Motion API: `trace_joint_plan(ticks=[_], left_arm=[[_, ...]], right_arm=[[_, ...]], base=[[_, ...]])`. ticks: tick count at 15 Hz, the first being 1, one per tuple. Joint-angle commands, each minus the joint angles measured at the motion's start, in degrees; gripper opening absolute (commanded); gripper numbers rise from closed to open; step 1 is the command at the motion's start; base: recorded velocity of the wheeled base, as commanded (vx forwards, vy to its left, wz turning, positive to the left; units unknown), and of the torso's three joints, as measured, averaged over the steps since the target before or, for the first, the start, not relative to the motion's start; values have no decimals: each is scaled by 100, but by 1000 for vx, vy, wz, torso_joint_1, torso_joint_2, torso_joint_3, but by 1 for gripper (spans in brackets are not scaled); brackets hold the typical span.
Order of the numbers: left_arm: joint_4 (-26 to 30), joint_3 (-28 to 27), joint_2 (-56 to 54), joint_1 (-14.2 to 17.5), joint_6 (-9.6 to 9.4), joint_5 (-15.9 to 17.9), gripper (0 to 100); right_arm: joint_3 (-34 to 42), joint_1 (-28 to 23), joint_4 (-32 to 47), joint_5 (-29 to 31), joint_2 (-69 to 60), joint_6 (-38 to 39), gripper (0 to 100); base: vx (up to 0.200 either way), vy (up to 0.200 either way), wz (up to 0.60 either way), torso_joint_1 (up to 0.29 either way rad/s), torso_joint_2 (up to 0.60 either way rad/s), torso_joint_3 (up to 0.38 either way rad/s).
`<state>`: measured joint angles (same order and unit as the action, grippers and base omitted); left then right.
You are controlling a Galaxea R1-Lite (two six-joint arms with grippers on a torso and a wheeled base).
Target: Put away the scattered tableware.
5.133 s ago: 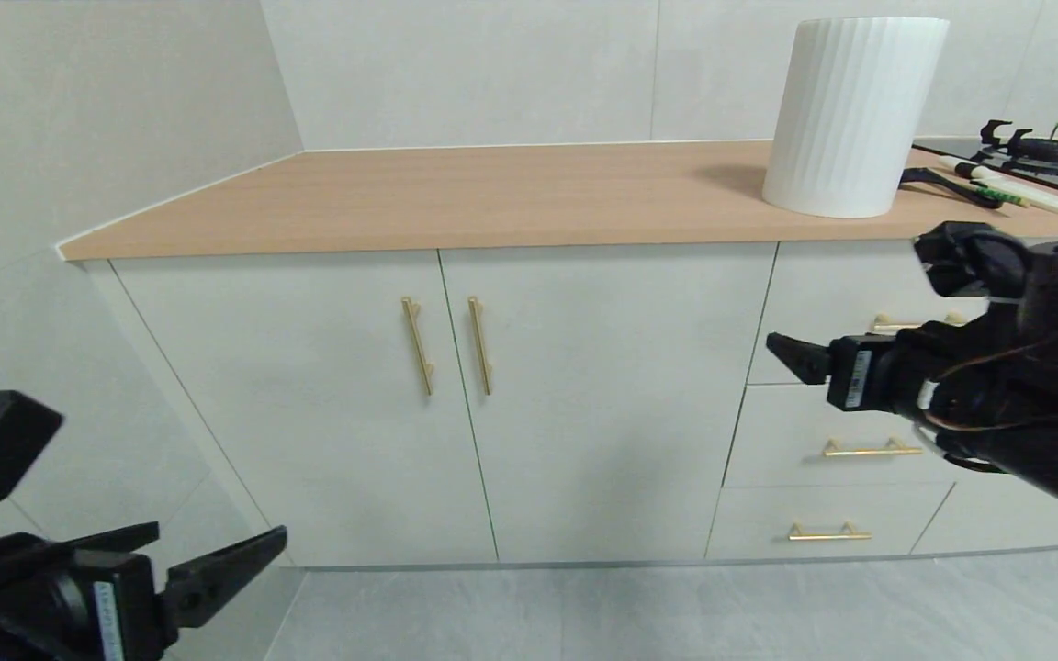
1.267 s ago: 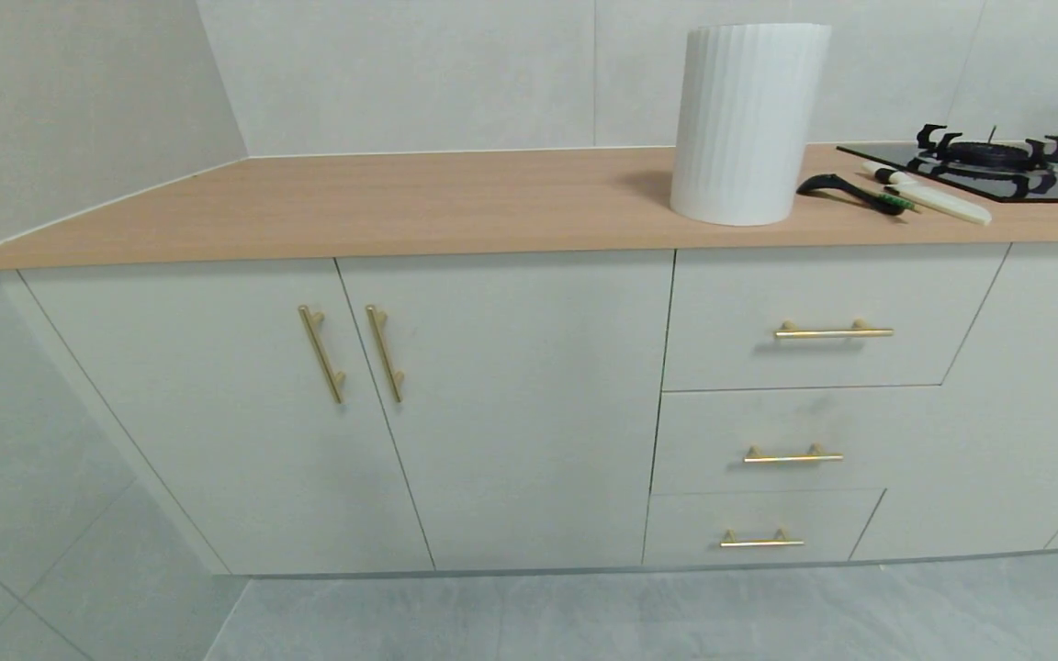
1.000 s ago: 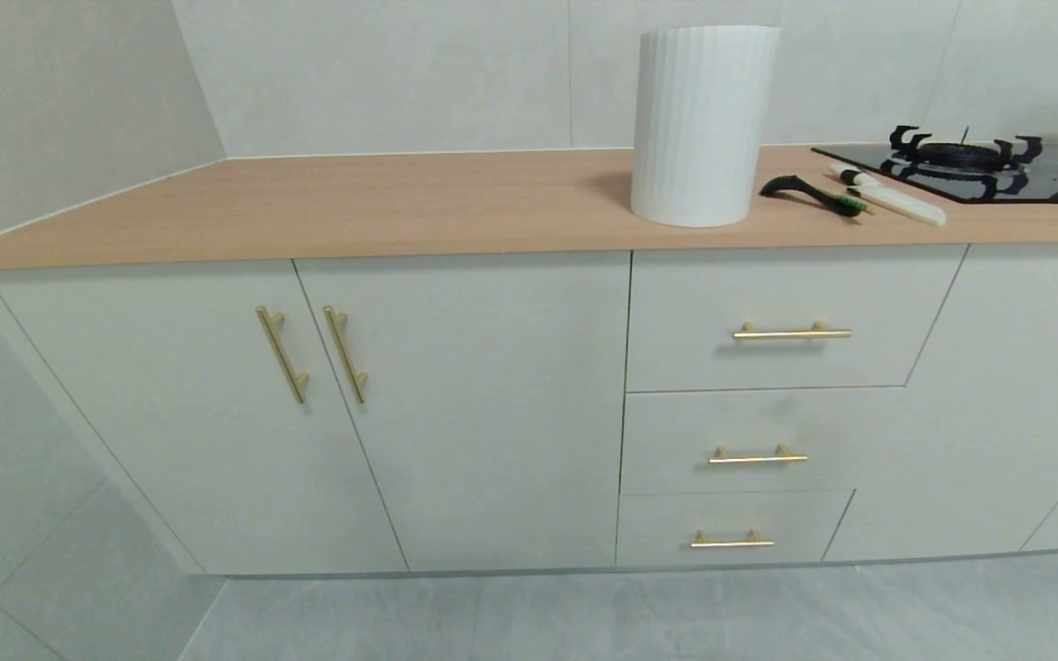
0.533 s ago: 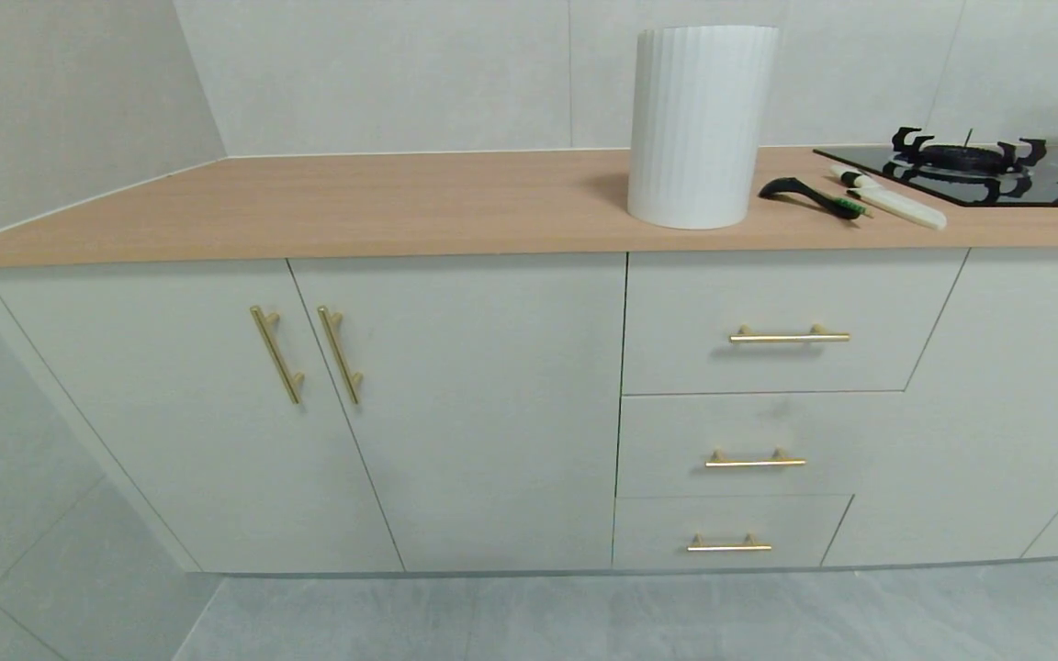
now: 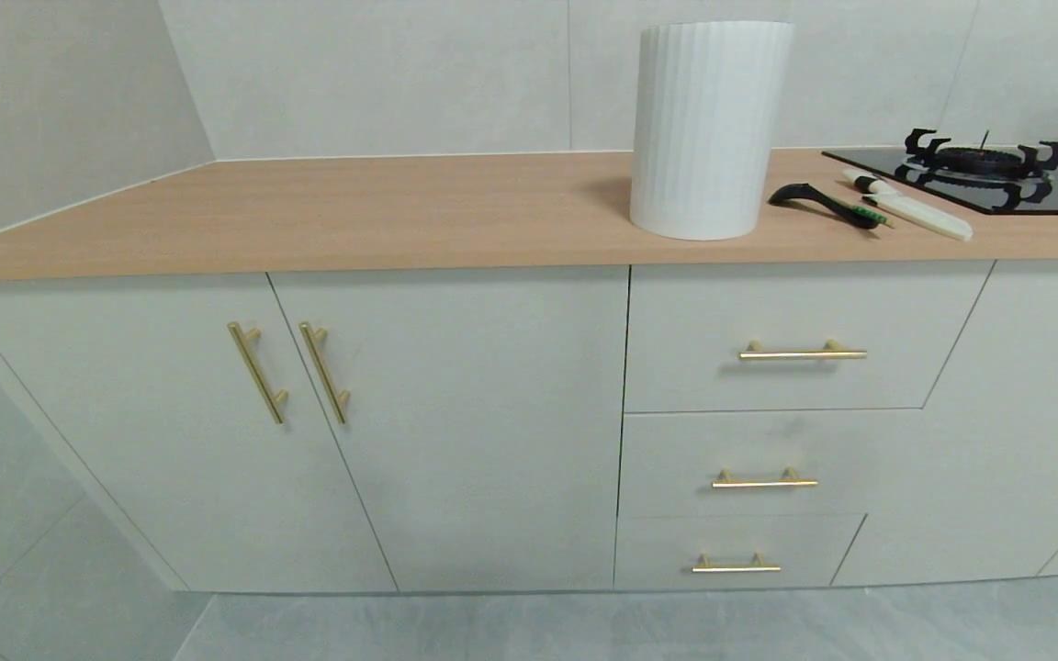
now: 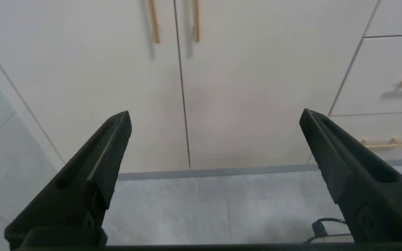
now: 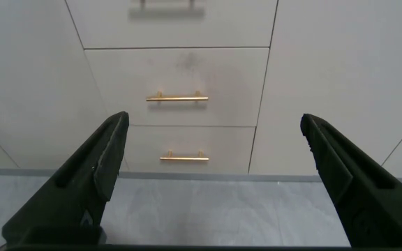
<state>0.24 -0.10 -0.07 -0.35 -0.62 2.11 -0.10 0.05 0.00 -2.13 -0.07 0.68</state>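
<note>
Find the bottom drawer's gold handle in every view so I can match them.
Head view: the bottom drawer handle is lowest of three.
Left wrist view: it lies to the robot's right of the double doors.
Right wrist view: it lies straight ahead of the right gripper.
Shared landmark: the middle drawer handle directly above it.

Countertop (image 5: 354,207) matt wood-look; drawer handle (image 5: 803,352) shiny gold-toned metal; ribbed container (image 5: 708,128) matt white; hob (image 5: 1043,197) glossy black.
</note>
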Motion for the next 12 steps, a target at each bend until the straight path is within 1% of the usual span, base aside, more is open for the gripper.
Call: trace_joint_plan(ticks=[1,10,11,12], left_arm=[[2,1,7,0,1,0,100],[2,1,7,0,-8,0,100],[2,1,7,0,-8,9,100],[2,1,7,-9,1,0,100]], right_arm=[[1,4,0,2,7,-7,100],[-17,4,-53,2,7,-16,100],[-720,39,-158,-77,166,213,100],[-852,57,-44,-156,403,204,100]], base=[[0,0,0,0,0,0],[0,0,0,0,0,0],[0,0,0,0,0,0],[0,0,0,0,0,0]])
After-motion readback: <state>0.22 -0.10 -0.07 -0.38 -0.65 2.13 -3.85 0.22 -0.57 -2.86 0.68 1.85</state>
